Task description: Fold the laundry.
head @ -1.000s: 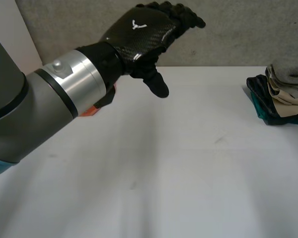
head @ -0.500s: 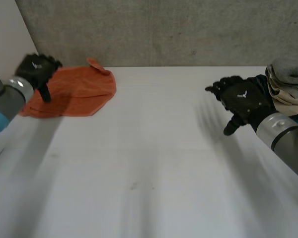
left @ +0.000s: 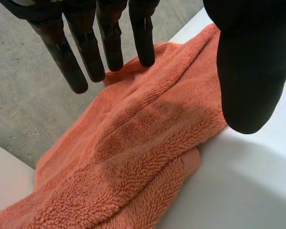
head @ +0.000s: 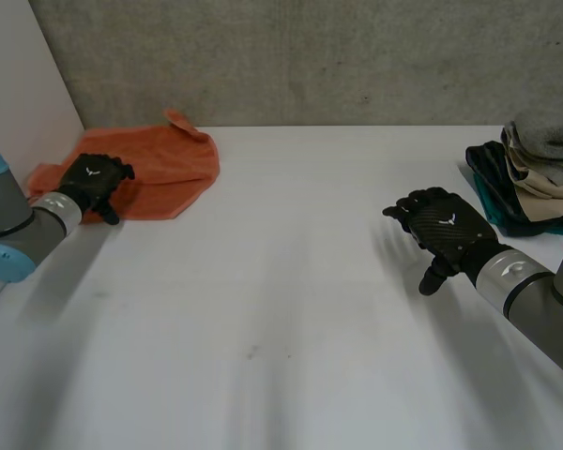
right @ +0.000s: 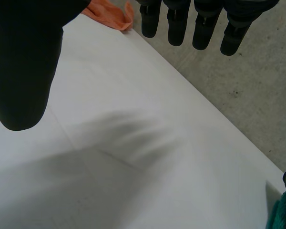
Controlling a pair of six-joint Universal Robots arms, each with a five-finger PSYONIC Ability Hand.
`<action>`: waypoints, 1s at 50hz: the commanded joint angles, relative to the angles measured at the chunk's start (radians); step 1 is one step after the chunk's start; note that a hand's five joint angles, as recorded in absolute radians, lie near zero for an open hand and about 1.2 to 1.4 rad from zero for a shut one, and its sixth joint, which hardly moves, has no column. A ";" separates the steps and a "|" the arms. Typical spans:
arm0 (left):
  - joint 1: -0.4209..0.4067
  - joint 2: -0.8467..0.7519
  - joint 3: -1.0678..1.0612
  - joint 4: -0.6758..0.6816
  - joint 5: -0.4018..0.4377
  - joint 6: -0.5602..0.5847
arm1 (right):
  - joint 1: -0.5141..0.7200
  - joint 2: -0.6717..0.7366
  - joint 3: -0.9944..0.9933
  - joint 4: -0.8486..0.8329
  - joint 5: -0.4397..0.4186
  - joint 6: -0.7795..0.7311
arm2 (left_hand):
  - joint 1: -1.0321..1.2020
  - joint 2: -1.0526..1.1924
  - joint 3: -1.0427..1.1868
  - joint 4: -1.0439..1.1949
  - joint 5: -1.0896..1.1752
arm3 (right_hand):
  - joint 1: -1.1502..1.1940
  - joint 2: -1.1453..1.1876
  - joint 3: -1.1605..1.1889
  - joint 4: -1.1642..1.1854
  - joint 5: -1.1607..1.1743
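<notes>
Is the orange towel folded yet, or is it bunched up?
Bunched, not folded: the orange towel lies rumpled in uneven, overlapping layers with one corner poking out. The left hand, fingers straight, is over its near edge.

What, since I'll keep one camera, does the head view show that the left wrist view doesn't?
Head view adds: the open black right hand over the white table, near a stack of folded grey, beige and teal clothes. Left wrist view adds: the looped pile of the orange terry towel. Both: the crumpled towel, the black left hand over it, the table, the grey concrete wall.
</notes>
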 commanded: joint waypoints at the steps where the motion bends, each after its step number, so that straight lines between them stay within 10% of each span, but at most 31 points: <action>1: 0.004 -0.044 0.054 0.001 -0.003 0.003 | -0.001 0.009 -0.006 -0.001 0.000 -0.001 | 0.099 0.101 0.099 0.097 0.094 | -0.049 -0.034 -0.035 -0.037 -0.049; 43: 0.007 -0.213 0.261 0.044 -0.021 0.013 | -0.002 0.064 -0.018 -0.023 0.003 -0.005 | 0.258 0.259 0.258 0.255 0.253 | -0.049 -0.034 -0.035 -0.037 -0.049; 50: -0.002 -0.210 0.283 0.085 -0.077 0.012 | -0.002 0.068 -0.023 -0.023 0.005 -0.005 | 0.959 0.960 0.959 0.957 0.954 | -0.049 -0.034 -0.035 -0.037 -0.049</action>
